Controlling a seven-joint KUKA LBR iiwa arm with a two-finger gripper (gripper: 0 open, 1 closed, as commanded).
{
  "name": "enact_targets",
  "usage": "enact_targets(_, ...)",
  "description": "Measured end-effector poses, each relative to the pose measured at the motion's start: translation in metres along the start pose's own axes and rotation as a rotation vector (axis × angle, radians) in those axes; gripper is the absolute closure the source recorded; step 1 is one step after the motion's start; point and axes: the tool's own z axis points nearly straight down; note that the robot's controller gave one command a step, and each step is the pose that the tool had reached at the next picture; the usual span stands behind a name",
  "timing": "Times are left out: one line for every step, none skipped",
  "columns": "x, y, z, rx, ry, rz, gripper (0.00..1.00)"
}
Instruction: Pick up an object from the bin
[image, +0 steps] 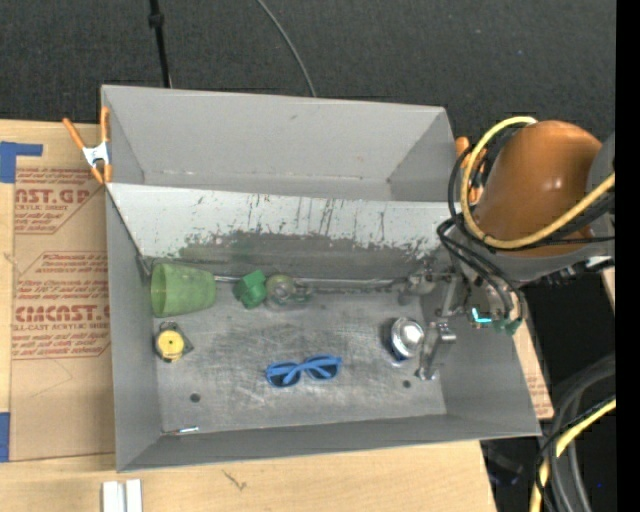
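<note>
Where everything lies, bin: grey metal bin (300, 180) across the middle of the frame, its scuffed floor in the lower half and its tall back wall above.
Arm: enters from the right edge, with an orange cover (535, 180) and looped cables at upper right, above the bin's right rim.
Gripper: the gripper (430, 360) reaches down to the floor at the bin's right end, right of centre in the frame.
Gripper state: how far open it is cannot be told, nor whether it has hold of anything.
Green cup (182, 288): on its side at the left end of the floor, against the back wall.
Blue sunglasses (303, 371): flat on the floor, lower centre, well apart from the gripper.
Nearest thing: a silver round object (404, 338) just left of the gripper; whether they touch is unclear.
Green block (250, 289): just right of the cup.
Clear lump (281, 290): just beside the green block, on its right.
Yellow round piece (170, 344): lower left, below the cup.
</note>
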Motion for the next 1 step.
enact_targets(-0.0496,-0.0706,0.1536,0.002,-0.015,-0.336,0.0)
